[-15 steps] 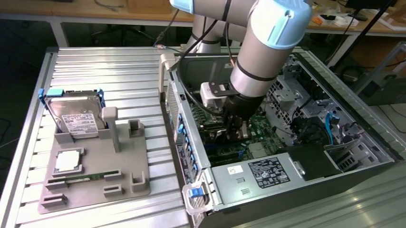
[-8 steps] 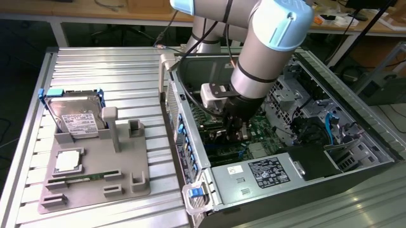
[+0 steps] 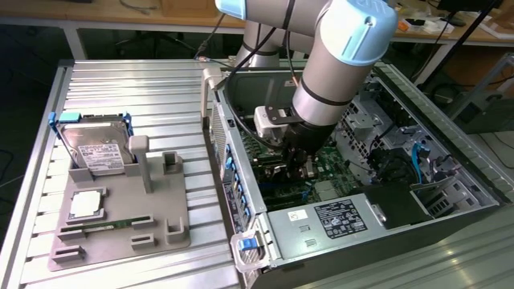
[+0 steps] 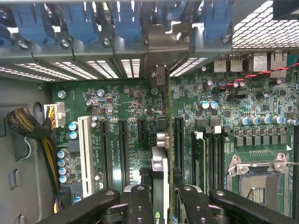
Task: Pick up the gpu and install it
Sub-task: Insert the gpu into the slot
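Observation:
My gripper point(image 3: 295, 161) is down inside the open computer case point(image 3: 241, 180), low over the green motherboard point(image 4: 121, 107). It is shut on the gpu point(image 4: 160, 179), which shows edge-on between the two black fingers point(image 4: 140, 205) in the wrist view. The card stands upright over the long black expansion slots point(image 4: 124, 149). Its silver end bracket point(image 4: 161, 77) reaches toward the slotted rear wall of the case. In the exterior view the arm's wrist hides most of the card.
Blue slot latches point(image 4: 126, 21) line the rear wall. A braided cable bundle point(image 4: 28, 126) and the CPU socket point(image 4: 259, 179) flank the slots. Outside the case, a grey fixture point(image 3: 161, 223) holds a hard drive point(image 3: 96, 147), a processor point(image 3: 86, 206) and a memory stick point(image 3: 105, 226).

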{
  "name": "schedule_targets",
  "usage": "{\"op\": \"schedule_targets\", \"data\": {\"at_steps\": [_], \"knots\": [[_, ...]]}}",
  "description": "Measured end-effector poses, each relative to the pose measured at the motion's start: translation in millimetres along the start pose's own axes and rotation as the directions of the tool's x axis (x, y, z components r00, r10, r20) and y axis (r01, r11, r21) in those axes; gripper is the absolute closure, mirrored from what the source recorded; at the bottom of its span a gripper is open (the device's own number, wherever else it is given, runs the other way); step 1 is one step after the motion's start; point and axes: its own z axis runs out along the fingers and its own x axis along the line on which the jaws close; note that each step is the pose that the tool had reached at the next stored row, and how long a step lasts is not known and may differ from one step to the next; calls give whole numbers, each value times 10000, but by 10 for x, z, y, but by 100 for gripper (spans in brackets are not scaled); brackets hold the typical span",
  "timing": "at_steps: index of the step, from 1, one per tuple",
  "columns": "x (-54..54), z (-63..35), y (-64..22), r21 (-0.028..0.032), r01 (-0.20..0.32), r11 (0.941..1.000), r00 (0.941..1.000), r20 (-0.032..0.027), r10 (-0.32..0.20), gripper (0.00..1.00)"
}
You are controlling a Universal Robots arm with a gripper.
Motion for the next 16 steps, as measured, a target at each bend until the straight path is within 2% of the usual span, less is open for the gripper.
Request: {"op": "schedule_targets", "data": {"at_steps": [9,12,16], "knots": [[0,-20,0,-32,-2,10000,10000,-4,2,73],[-1,-47,1,-65,-3,10000,10000,-9,3,73],[20,-46,-1,-65,-3,10000,10000,-6,3,73]]}}
